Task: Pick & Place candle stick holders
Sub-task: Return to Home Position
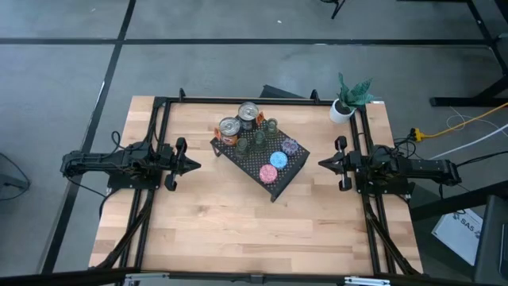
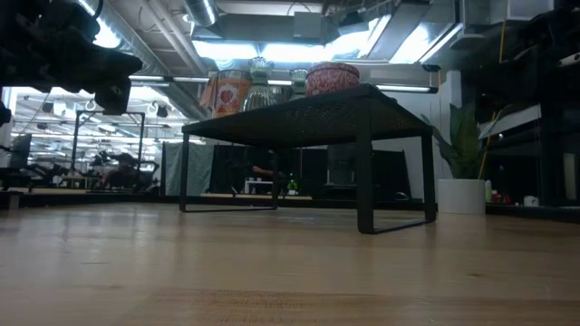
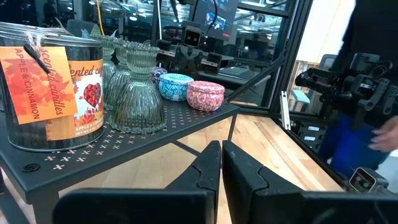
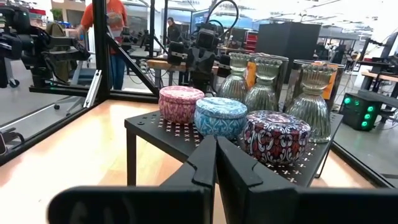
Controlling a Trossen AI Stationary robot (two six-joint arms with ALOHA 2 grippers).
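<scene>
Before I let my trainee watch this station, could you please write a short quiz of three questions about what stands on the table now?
1. True or false: the left gripper and the right gripper are both clear of the black shelf, fingers shut.
2. How many ribbed glass holders stand on the shelf? A two, B three, C five.
3. Fill in: between the pink tin and the purple tin stands the ____ tin.

Key: 1 true; 2 B; 3 the blue tin.
</scene>
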